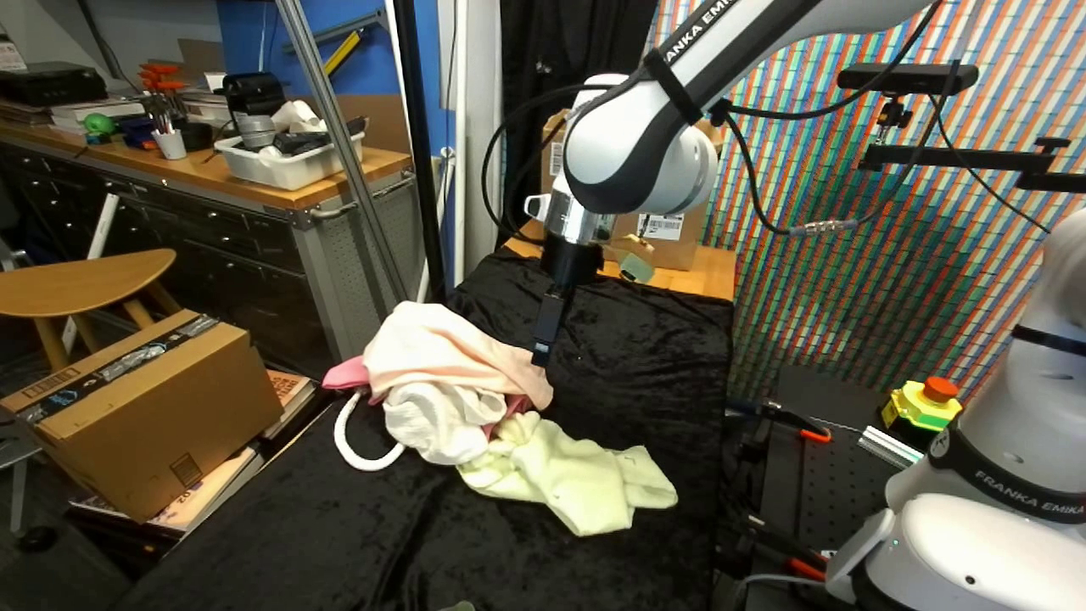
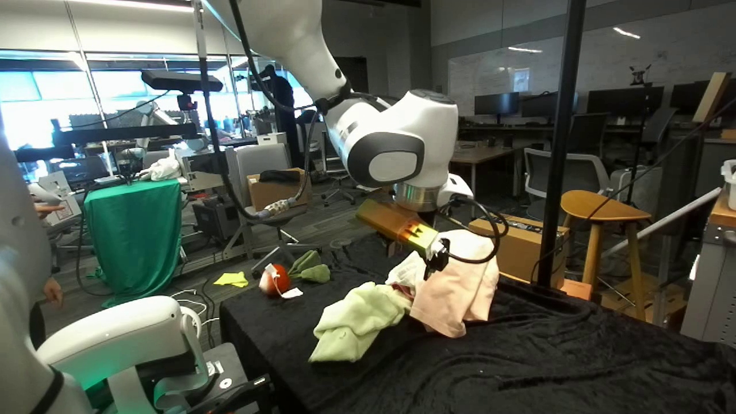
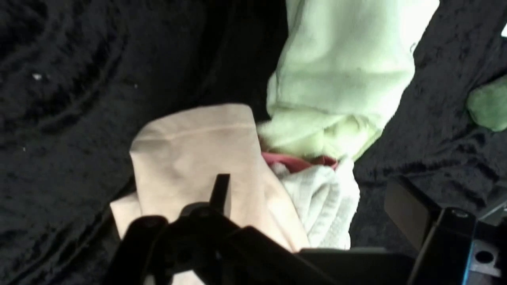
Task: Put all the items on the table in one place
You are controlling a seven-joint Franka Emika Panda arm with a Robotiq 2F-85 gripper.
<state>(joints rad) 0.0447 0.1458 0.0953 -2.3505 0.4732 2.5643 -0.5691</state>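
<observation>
Spread wide, a robot's hand [image 3: 313,200] hangs over peach cloth [image 1: 458,346] heaped with white cloth [image 1: 439,424] and pale yellow cloth [image 1: 567,475] on a tabletop [image 1: 645,369], apparently at the release step, a clean lift likely needed next.

In an exterior view, cloth heap [image 1: 450,356] on table [image 1: 475,560], rope loop [image 1: 340,433] at its front left, perhaps partly beneath.

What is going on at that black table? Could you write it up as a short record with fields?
Surface: black fabric-covered table
Piled together: peach cloth on top, pink cloth partly hidden, white cloth
Adjoining: pale yellow-green cloth; white rope loop
Set apart: red-orange object with white tags, near a green piece
End effector: open, near the peach cloth; contact unclear
</observation>
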